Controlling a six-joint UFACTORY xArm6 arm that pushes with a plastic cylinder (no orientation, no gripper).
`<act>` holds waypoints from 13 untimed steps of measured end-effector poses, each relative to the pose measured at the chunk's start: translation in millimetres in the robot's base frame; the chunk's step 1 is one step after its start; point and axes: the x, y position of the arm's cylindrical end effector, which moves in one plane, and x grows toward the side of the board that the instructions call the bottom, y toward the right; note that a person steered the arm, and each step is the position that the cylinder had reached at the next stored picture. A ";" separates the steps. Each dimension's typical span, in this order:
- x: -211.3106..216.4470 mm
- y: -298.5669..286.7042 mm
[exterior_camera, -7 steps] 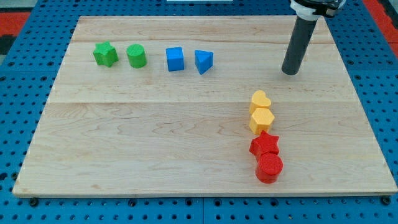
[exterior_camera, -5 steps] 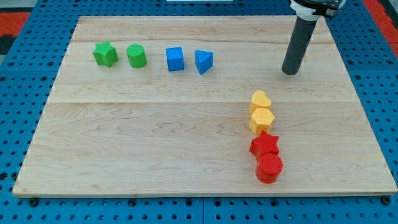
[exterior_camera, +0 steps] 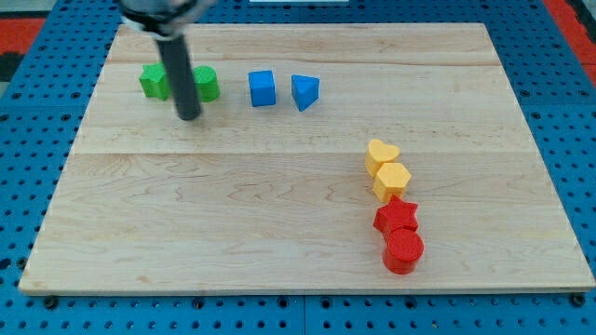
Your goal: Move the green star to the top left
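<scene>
Green star (exterior_camera: 152,81): sits at the worktop's (exterior_camera: 279,233) upper left, partly behind your rod. My tip (exterior_camera: 190,115), a gripperless end effector holding nothing, rests just below-right of it, beside the green cylinder (exterior_camera: 207,84).

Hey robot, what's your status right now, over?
My tip down on the wooden board, just below the gap between green star block and green cylinder block. Star near top left, not cornered. Nothing blocking.
</scene>
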 end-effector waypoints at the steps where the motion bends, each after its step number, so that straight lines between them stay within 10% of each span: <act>1: -19.9 -2.9; 3: -69.4 4.9; 5: -28.6 -59.4; 8: -137.6 -51.5; 10: -119.0 -28.0; 13: -50.7 -139.3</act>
